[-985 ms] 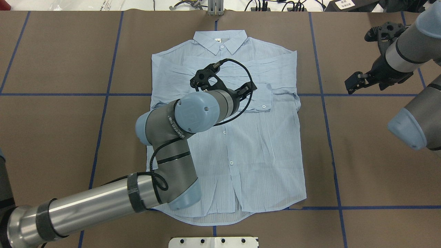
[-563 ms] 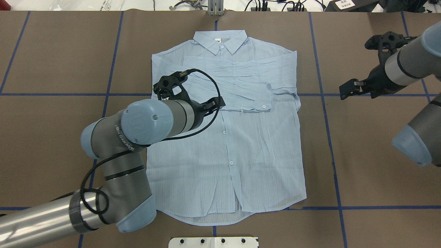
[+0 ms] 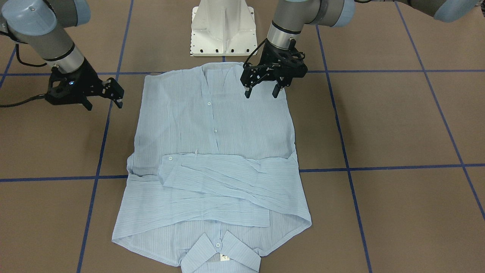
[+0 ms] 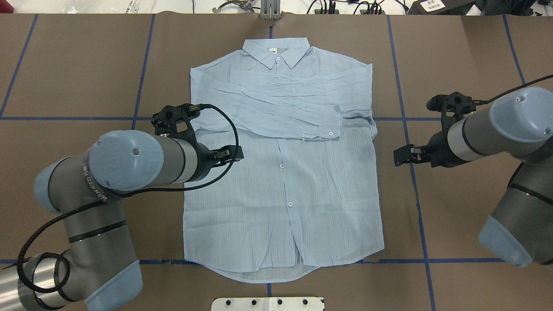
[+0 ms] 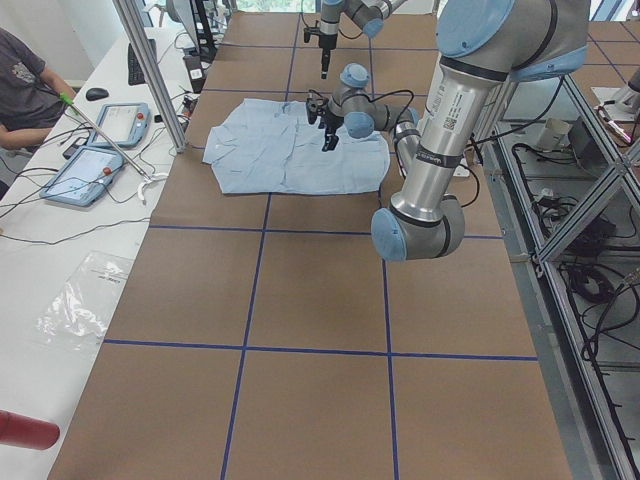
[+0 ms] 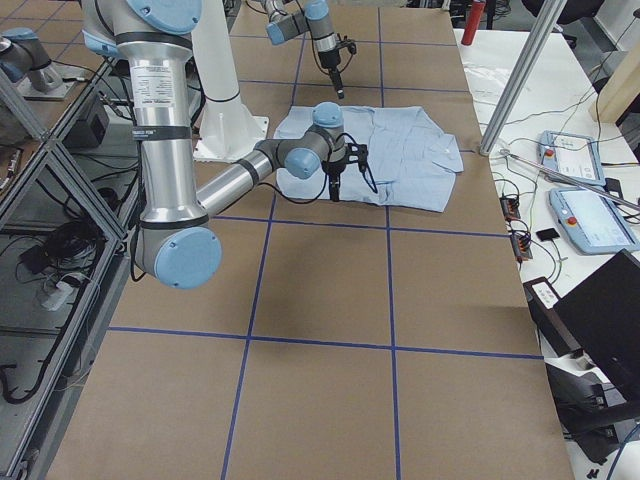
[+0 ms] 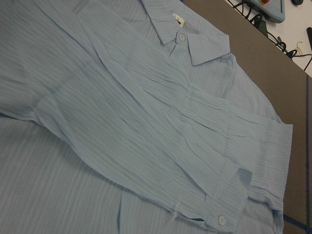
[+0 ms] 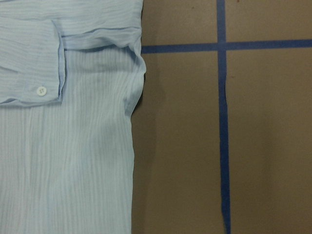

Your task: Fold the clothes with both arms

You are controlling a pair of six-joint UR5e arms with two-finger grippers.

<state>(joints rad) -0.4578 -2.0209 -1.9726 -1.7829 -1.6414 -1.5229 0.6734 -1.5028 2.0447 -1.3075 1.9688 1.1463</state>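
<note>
Shirt (image 4: 285,194) lies flat and face up on the tabletop (image 4: 475,52), buttoned, with the collar (image 4: 276,54) at the far edge and the hem nearest the robot. Both sleeves (image 4: 281,108) are already laid across the chest, one over the other — that part of the fold looks done. The body is at full length and full width, so my guess is that the sides and the hem-to-collar fold remain; roughly a third of the way through.

Left end effector (image 3: 261,91) hangs over the shirt's hem-side part near its left edge, jaws spread wide, holding nothing. Right end effector (image 3: 105,101) sits over bare tabletop just beside the shirt's right edge — also parted and empty.

Count: one shirt, two sleeves, one collar, a left arm (image 4: 125,160) and a right arm (image 4: 497,129), one end effector on each.
</note>
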